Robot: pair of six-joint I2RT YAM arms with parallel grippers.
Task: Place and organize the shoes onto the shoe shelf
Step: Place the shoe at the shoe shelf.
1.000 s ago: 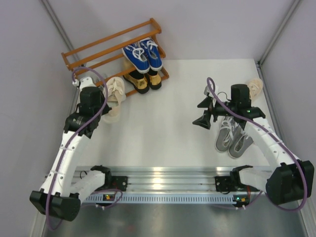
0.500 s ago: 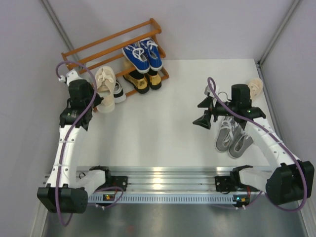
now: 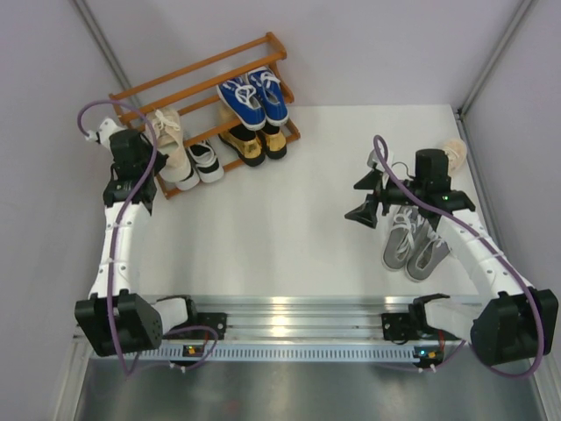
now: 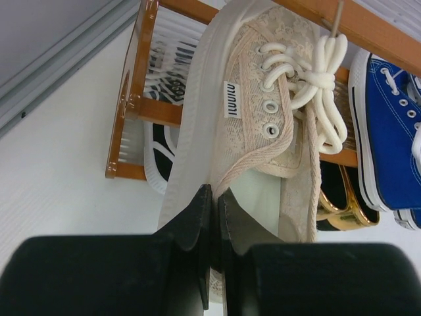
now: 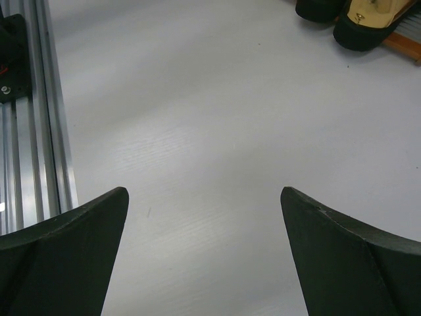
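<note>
At the left end of the orange-brown wooden slatted shoe shelf [image 3: 203, 64], the left gripper [image 4: 212, 195] is pinching the heel rim of a beige lace-up shoe with a thick white bow [image 4: 253, 108], its black jaws clamped nearly together on the fabric. The shoe is pointing toe-first into the shelf, over a pair of black-and-white sneakers [image 3: 200, 162] on the lowest tier. At the shelf's right end, blue canvas sneakers with white laces [image 3: 254, 98] are sitting on an upper tier, with shiny gold loafers [image 3: 252, 146] below them. Well to the right of the shelf, the right gripper [image 3: 362, 199] is hanging over the white table [image 3: 280, 228], spread wide and grasping nothing. Grey sneakers [image 3: 414, 244] and a second beige shoe [image 3: 453, 153] are lying farther right.
</note>
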